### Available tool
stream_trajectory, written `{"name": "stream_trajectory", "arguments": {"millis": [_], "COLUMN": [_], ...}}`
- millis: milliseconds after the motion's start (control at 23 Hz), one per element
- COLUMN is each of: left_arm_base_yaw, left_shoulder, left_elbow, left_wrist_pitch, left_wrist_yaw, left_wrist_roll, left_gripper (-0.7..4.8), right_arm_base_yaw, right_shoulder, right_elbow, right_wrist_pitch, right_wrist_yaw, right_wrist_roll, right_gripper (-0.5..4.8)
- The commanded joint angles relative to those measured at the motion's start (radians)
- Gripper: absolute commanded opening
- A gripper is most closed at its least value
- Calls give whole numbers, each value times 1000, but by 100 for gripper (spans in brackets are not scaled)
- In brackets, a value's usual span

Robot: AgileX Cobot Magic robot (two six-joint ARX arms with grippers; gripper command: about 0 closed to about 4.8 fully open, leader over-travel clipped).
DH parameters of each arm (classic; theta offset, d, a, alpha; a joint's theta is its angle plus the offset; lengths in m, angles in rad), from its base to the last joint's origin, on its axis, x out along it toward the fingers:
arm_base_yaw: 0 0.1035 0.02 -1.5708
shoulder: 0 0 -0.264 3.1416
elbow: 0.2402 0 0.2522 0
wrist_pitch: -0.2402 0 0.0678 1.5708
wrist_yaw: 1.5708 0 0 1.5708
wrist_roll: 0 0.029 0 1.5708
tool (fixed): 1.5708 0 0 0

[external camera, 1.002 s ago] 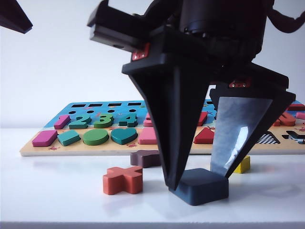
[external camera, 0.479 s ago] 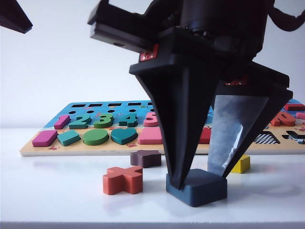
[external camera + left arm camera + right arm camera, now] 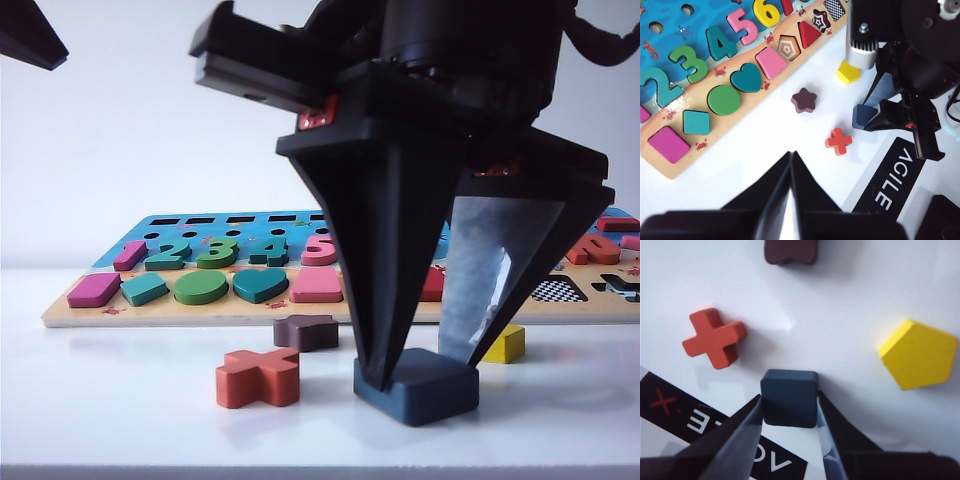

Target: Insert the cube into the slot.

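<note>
A: Where is the cube (image 3: 789, 397) sitting at this moment?

B: It is lying on the white surface (image 3: 120, 410), in front of the wooden puzzle board (image 3: 180, 316), and the right hand (image 3: 788, 416) is clamping it, one finger pressing each of two opposite sides. In the exterior view the two dark fingers are coming down onto the block's edges, and I cannot tell whether it is resting flat or tipping a little.

A: And the slot (image 3: 834, 8)?

B: The checkerboard square recess is showing open at the far end of the board's row of shapes, well apart from the cube, just beside the star-shaped recess (image 3: 820, 20).

A: What is lying around the block?

B: An orange cross (image 3: 715, 338) is lying near it on one side, a yellow pentagon (image 3: 918, 355) on the other, and a dark maroon star (image 3: 804, 100) between them and the board. None of them is touching the cube.

A: What is the left hand (image 3: 791, 187) doing?

B: It is hanging above the surface off to the side, well away from the pieces, with its fingers pressing together and nothing between them.
</note>
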Motion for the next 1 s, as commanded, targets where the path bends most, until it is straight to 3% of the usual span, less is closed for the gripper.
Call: {"name": "stream_trajectory", "arguments": {"millis": [44,479,1002], "left_arm_base_yaw": [1,1,1], "left_shoulder": [-2,-2,-2], "left_elbow": [5,5,5], "left_wrist_pitch": [7,7,7], "left_wrist_yaw": [6,3,3], "left_wrist_roll": [2,5,5], "left_gripper": [10,10,10], "right_arm_base_yaw": [2,-10,-126], "right_shoulder": [-42,-199,-270], "right_elbow": [28,89,89], "right_wrist_pitch": [6,-21,-166], "right_wrist_yaw": [16,161,312], "right_wrist_roll": [3,57,110], "right_gripper": [84,66,51]}}
